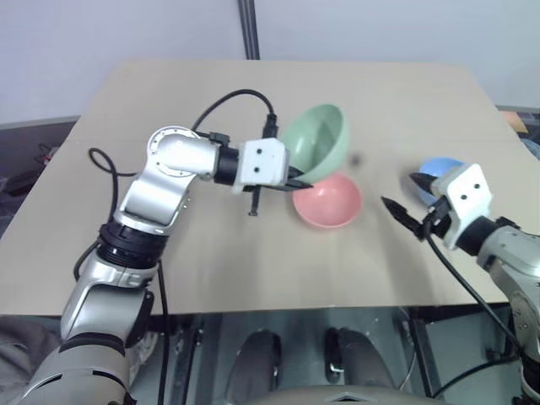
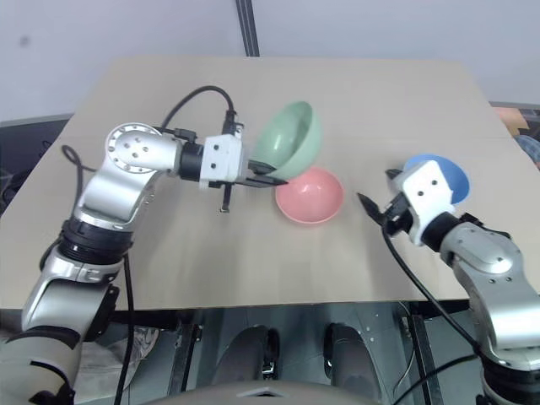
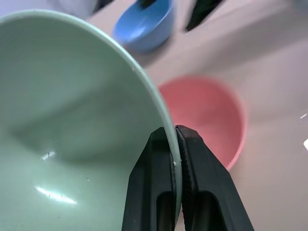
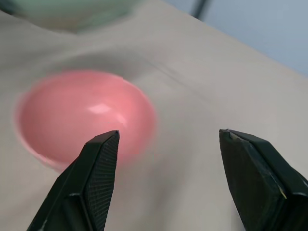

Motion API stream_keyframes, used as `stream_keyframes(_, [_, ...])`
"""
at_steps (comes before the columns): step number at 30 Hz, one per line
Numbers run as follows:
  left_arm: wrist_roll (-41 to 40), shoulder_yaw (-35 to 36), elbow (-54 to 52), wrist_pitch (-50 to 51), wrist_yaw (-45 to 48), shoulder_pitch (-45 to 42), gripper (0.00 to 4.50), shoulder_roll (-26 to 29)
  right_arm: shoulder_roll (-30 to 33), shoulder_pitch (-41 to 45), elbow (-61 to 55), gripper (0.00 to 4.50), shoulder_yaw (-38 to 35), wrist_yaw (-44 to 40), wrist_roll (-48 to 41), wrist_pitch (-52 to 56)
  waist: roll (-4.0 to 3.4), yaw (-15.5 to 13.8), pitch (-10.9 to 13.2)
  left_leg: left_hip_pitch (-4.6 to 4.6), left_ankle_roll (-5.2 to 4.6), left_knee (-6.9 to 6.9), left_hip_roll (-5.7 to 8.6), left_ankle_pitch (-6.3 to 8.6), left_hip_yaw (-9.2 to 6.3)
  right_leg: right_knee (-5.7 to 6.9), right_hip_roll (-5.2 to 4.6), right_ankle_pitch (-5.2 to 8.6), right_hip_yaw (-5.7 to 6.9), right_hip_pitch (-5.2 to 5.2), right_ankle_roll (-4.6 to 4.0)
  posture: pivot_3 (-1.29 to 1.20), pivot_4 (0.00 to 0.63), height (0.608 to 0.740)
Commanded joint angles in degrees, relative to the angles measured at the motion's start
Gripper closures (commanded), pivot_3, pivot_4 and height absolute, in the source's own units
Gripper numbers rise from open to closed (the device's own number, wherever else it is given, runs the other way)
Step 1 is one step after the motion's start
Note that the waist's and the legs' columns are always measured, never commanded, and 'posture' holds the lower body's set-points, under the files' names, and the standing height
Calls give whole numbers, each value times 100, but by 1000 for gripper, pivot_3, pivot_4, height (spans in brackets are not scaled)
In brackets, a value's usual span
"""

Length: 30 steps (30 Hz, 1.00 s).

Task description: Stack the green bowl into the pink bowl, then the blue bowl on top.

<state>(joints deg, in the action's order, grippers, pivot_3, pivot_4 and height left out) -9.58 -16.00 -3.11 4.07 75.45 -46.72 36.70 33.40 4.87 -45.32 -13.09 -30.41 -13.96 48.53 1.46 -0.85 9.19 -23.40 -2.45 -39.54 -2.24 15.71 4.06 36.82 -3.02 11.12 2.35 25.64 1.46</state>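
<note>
Silver arms, white wrist housings, black cables, black fingers.

Left end effector (image 3: 174, 144) pinched closed, right end effector (image 4: 166, 168) apparently spread wide

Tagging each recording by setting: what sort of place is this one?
Probably a lab or test room: a plain tan table against a bare pale wall, set with only the green bowl, pink bowl and blue bowl.

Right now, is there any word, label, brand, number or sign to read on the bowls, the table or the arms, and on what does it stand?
None can be read: the green bowl, the pink bowl, the blue bowl and the table are plain.
</note>
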Motion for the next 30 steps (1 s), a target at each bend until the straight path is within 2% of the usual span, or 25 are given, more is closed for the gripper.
stream_keyframes(1, [117, -303, 365, -567, 332, -227, 3719, -225, 160, -192, -382, 1015, -486, 106, -3, -30, 0, 13, 0, 4, 0, 0, 0, 0, 2, 1, 1, 0, -4, -1, 1, 0, 150, 740])
stream_keyframes(2, [184, -371, 527, -673, 390, -266, 3453, -273, 187, -234, -403, 1015, -523, 115, -15, -31, -1, 15, 0, 11, 0, 0, -1, 0, 5, 6, 4, 1, -10, -3, 1, 0, 150, 740])
stream_keyframes(5, [307, -462, 924, -999, 558, -349, 1739, -297, 213, -344, -419, 1015, -587, 153, -49, -67, -1, 46, 0, 46, -1, 11, -11, 0, 5, 16, 20, 3, -39, -16, 1, 0, 150, 740])
stream_keyframes(7, [301, -388, 996, -1003, 549, -371, 1203, -288, 210, -408, -355, 1015, -571, 176, -30, -138, -1, 34, 0, 48, -1, 13, -12, 0, 3, 17, 21, 3, -40, -16, 1, 0, 150, 740])
stream_keyframes(9, [220, -208, 974, -829, 419, -354, 230, -261, 207, -444, -256, 1015, -523, 191, -12, -225, -1, 25, 0, 46, -1, 13, -12, 0, 4, 17, 21, 3, -44, -15, 2, 0, 150, 740])
stream_keyframes(10, [122, -86, 916, -636, 334, -325, 88, -240, 201, -448, -196, 1015, -505, 192, -12, -264, -1, 26, 0, 46, -1, 13, -12, 1, 5, 15, 20, 3, -50, -15, 2, 0, 150, 740])
stream_keyframes(11, [4, 33, 828, -397, 259, -282, 88, -213, 200, -456, -132, 1015, -494, 185, -11, -313, -1, 26, 0, 45, -1, 13, -9, 1, 6, 13, 20, 3, -55, -15, 3, 0, 150, 740])
stream_keyframes(14, [-1012, 812, 434, 696, -101, 83, 88, -273, 345, -462, 308, 1015, -387, 75, 102, -614, -1, 43, 0, 46, -2, 12, -8, 1, 8, 11, 20, 3, -66, -15, 4, 0, 150, 740])
stream_keyframes(17, [-1448, 1325, 44, 1637, -549, 455, 88, -106, 518, -348, 801, 1015, -282, -24, 199, -892, -1, 63, 0, 48, -2, 13, -9, 1, 9, 12, 21, 3, -67, -15, 4, 0, 150, 740])
stream_keyframes(19, [-1626, 1592, -230, 1873, -772, 762, 88, -20, 607, -210, 1118, 1015, -203, -82, 232, -1067, -1, 82, 0, 49, -2, 13, -9, 1, 7, 13, 21, 3, -66, -15, 4, 0, 150, 740])
stream_keyframes(24, [-1784, 1793, -945, 2293, -1105, 1503, 88, 205, 683, 193, 1542, 1015, 95, -260, 218, -1333, 0, 108, 0, 51, -2, 13, -9, 1, 7, 14, 21, 3, -66, -16, 4, 0, 150, 740])
stream_keyframes(30, [-1908, 1795, -1333, 2488, -1346, 1741, 88, 279, 649, 403, 1622, 1015, 176, -328, 128, -1418, 1, 70, 0, 50, -2, 14, -8, 1, 8, 13, 19, 2, -65, -16, 2, 0, 150, 740])
